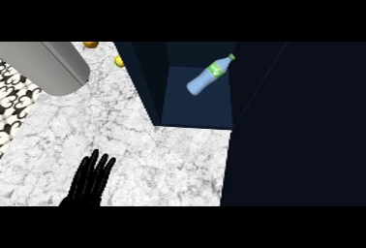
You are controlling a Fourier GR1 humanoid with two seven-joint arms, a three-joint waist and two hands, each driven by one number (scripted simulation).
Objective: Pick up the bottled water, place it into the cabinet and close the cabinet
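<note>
The bottled water, pale blue with a green label and green cap, lies tilted on the shelf inside the dark navy cabinet. The cabinet's door fills the right side of the head view as a large dark panel, standing partly open. My left hand shows at the lower left over the marble counter, fingers straight and open, holding nothing. It is well apart from the cabinet and the bottle. My right hand does not show anywhere.
A grey cylinder-like object sits at the upper left. Two small yellow-orange items lie at the counter's far edge by the cabinet's left wall. A patterned black-and-white floor shows past the counter's left edge.
</note>
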